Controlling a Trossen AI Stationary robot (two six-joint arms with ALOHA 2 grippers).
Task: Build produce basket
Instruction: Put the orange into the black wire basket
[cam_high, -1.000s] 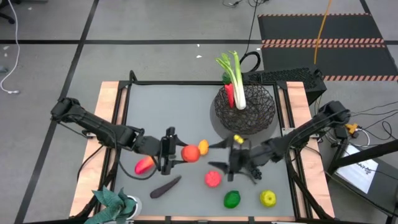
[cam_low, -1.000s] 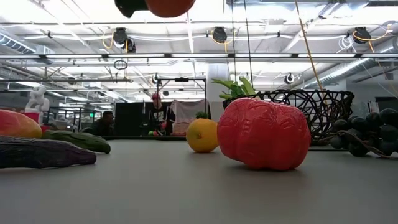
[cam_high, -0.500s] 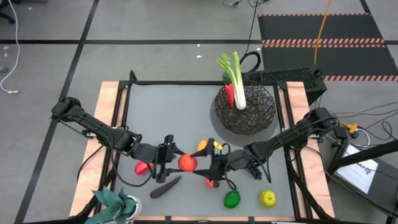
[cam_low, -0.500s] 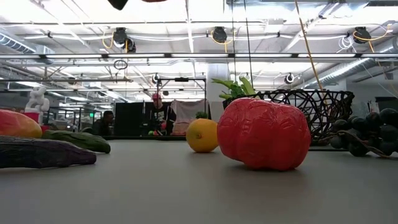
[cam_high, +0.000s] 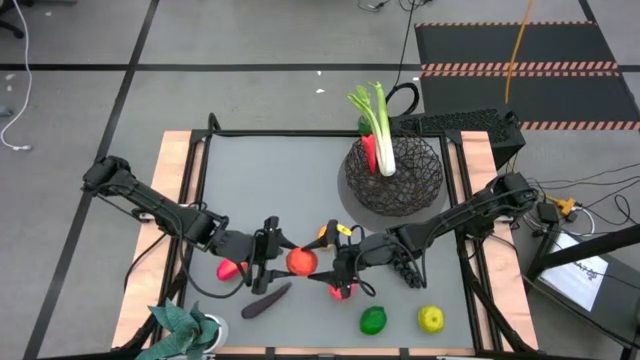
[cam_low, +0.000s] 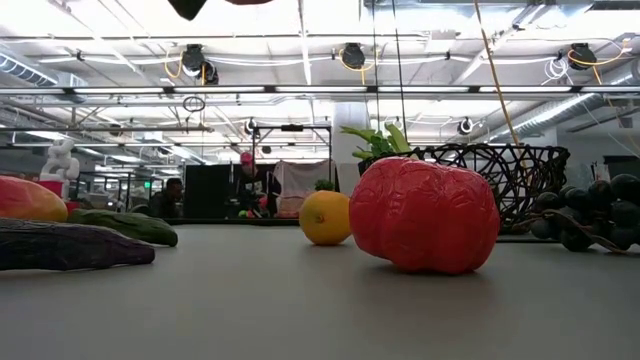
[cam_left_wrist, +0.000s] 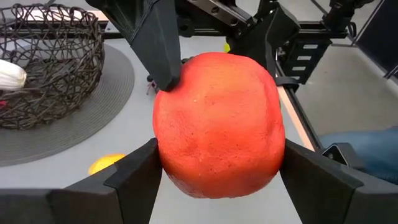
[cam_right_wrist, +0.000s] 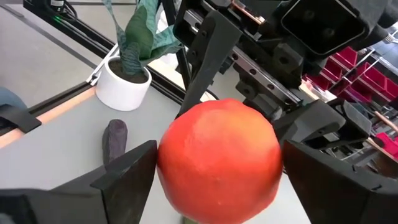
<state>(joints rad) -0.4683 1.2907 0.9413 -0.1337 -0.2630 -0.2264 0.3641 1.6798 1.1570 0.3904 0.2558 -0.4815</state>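
Observation:
An orange-red fruit (cam_high: 300, 262) hangs above the table's middle between both grippers. My left gripper (cam_high: 284, 260) is shut on it from the left, and my right gripper (cam_high: 322, 265) is shut on it from the right. The black wire basket (cam_high: 395, 175) stands on a grey mat at the far right and holds a leek (cam_high: 378, 130) and a red piece (cam_high: 369, 152). A red fruit (cam_high: 343, 291), green fruit (cam_high: 373, 320), yellow-green fruit (cam_high: 431, 319), eggplant (cam_high: 265, 300), grapes (cam_high: 408, 270) and yellow fruit (cam_high: 326, 236) lie on the table. My left gripper pinches the orange-red fruit by two opposite sides (cam_left_wrist: 163, 163) between its two fingers, coming level from the table's left. The fruit is lifted clear of the table. My right gripper pinches the same fruit by its sides (cam_right_wrist: 166, 164), coming level from the table's right; one of its fingers (cam_left_wrist: 155, 43) lies against the fruit's far side.
A red-yellow fruit (cam_high: 231, 268) lies under my left arm. A teal plant in a white pot (cam_high: 188, 330) stands at the near left corner. The low view shows the red fruit (cam_low: 425, 215), a cucumber (cam_low: 130, 226) and people in the room beyond.
My right gripper has gone toward the table's left to the orange-red fruit, until its fingers stand around it. My left gripper has carried the fruit a little toward the near edge, out of the low view's top.

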